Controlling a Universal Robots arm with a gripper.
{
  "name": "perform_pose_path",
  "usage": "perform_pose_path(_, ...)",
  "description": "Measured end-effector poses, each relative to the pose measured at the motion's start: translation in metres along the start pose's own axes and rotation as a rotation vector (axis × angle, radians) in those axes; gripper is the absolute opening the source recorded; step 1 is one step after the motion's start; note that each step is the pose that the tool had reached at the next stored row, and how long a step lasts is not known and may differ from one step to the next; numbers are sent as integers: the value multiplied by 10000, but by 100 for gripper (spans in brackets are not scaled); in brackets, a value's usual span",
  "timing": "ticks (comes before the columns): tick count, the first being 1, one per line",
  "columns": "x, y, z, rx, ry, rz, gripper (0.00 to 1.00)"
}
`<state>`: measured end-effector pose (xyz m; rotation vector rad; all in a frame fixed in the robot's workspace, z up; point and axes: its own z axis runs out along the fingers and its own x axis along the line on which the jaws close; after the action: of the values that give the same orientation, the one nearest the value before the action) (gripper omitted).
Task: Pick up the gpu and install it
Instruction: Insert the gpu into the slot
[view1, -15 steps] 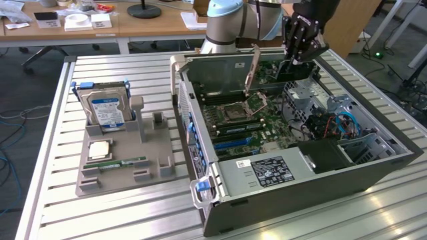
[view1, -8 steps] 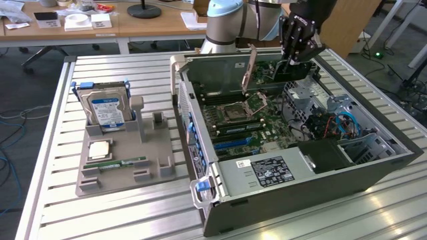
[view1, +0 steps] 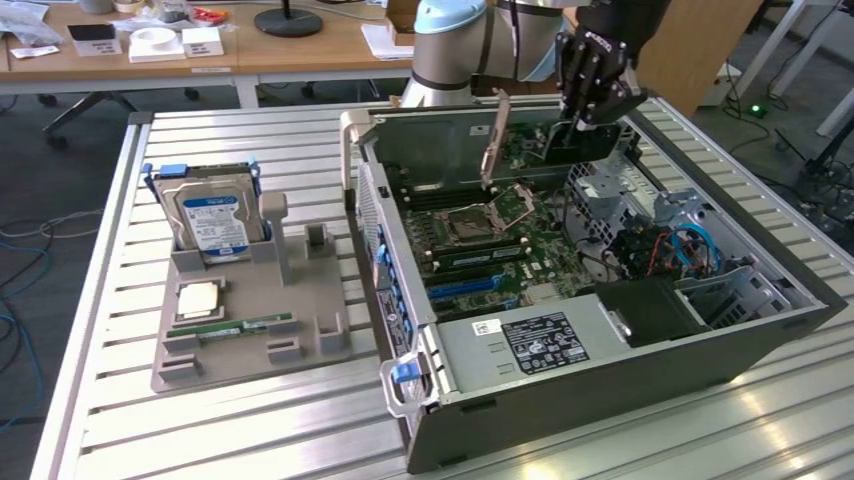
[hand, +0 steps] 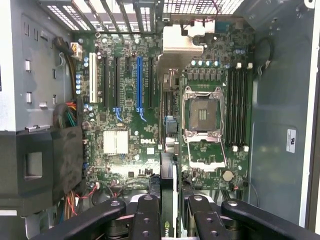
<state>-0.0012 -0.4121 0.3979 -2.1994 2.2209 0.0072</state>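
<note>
A: Right, the gripper (view1: 589, 112) hangs at the far end of the open case (view1: 747, 330), clamped on the gpu (view1: 578, 146), a dark card that hangs below the fingers.

B: From the wrist, the gpu (hand: 167, 172) is edge-on, a thin dark strip between the two fingers (hand: 146, 215). Its face is hidden and part of it runs off the picture.

A: Is it touching the motherboard (hand: 125, 145)?

B: Can't tell. It sits between the blue slot (hand: 139, 82) and the CPU socket (hand: 204, 115), but how high it is over them doesn't read from here.

A: In the exterior view its lower edge merges with the dark parts inside the case. I can't make out the bracket.

B: On the exterior view's left, the hard drive (view1: 214, 220) stands in the grey tray (view1: 300, 305). A RAM stick (view1: 240, 326) lies flat in the same tray. Both are well apart from the gripper.
</note>
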Motion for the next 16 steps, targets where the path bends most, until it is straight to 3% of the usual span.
perform_pose_path(16,3,85,42,0,-3,-2,26)
